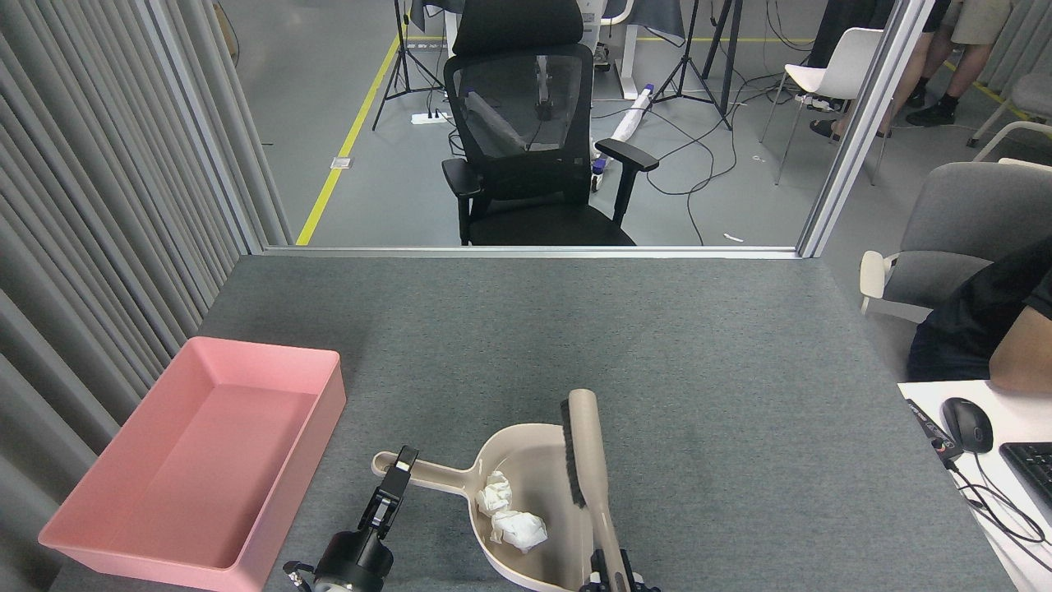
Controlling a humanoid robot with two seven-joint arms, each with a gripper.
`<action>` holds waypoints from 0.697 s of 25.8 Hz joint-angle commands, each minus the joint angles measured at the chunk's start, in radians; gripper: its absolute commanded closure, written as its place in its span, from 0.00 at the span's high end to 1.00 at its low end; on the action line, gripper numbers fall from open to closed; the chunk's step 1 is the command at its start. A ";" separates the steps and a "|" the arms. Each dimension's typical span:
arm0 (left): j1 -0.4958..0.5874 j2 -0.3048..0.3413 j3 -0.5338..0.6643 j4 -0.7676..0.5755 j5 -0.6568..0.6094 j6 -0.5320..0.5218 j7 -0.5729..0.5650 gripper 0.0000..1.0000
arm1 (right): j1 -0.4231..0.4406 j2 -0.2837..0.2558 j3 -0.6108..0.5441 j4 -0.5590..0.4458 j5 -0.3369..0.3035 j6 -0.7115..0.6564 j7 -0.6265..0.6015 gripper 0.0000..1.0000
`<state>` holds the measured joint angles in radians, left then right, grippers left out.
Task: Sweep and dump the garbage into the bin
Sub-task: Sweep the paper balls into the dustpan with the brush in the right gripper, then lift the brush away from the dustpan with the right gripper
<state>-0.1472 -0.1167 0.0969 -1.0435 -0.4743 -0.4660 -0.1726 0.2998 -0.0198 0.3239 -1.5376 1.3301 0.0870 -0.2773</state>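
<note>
Two crumpled white tissue balls [495, 493] [519, 529] lie inside the beige dustpan [538, 464], near where its handle joins. My left gripper [402, 464] is shut on the dustpan handle, which points left. The beige brush [586, 448] with dark bristles stands over the right part of the pan, its bristles facing left and a short gap from the tissues. Only the tip of my right gripper [610, 573] shows at the bottom edge, shut on the brush handle. The pink bin [331, 386] sits on the left of the table with nothing in it.
Grey felt table [657, 345] with a metal rail along its far edge. A black office chair [526, 140] stands beyond the rail. A seated person [1003, 329] and a white desk with mouse [968, 423] are at the right. Grey curtain on the left.
</note>
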 commanded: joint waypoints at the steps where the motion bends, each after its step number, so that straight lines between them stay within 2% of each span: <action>1: 0.000 0.000 0.004 0.000 0.003 0.001 0.002 0.00 | 0.030 -0.025 -0.095 -0.029 -0.034 -0.026 0.003 0.00; 7: 0.000 0.000 0.006 0.002 0.025 0.006 0.001 0.00 | 0.073 -0.078 -0.224 -0.026 -0.037 -0.058 0.004 0.00; 13: -0.002 -0.003 0.006 -0.001 0.025 0.020 -0.004 0.00 | 0.088 -0.075 -0.328 -0.029 -0.037 -0.121 0.004 0.00; 15: -0.002 -0.003 0.006 -0.007 0.026 0.030 -0.004 0.00 | 0.087 -0.075 -0.356 -0.032 -0.037 -0.121 0.004 0.21; 18: -0.002 -0.003 0.004 -0.013 0.071 0.044 -0.005 0.00 | 0.087 -0.078 -0.367 -0.033 -0.037 -0.124 0.003 0.22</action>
<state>-0.1486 -0.1194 0.1026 -1.0505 -0.4350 -0.4344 -0.1777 0.3865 -0.0964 -0.0238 -1.5691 1.2932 -0.0319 -0.2730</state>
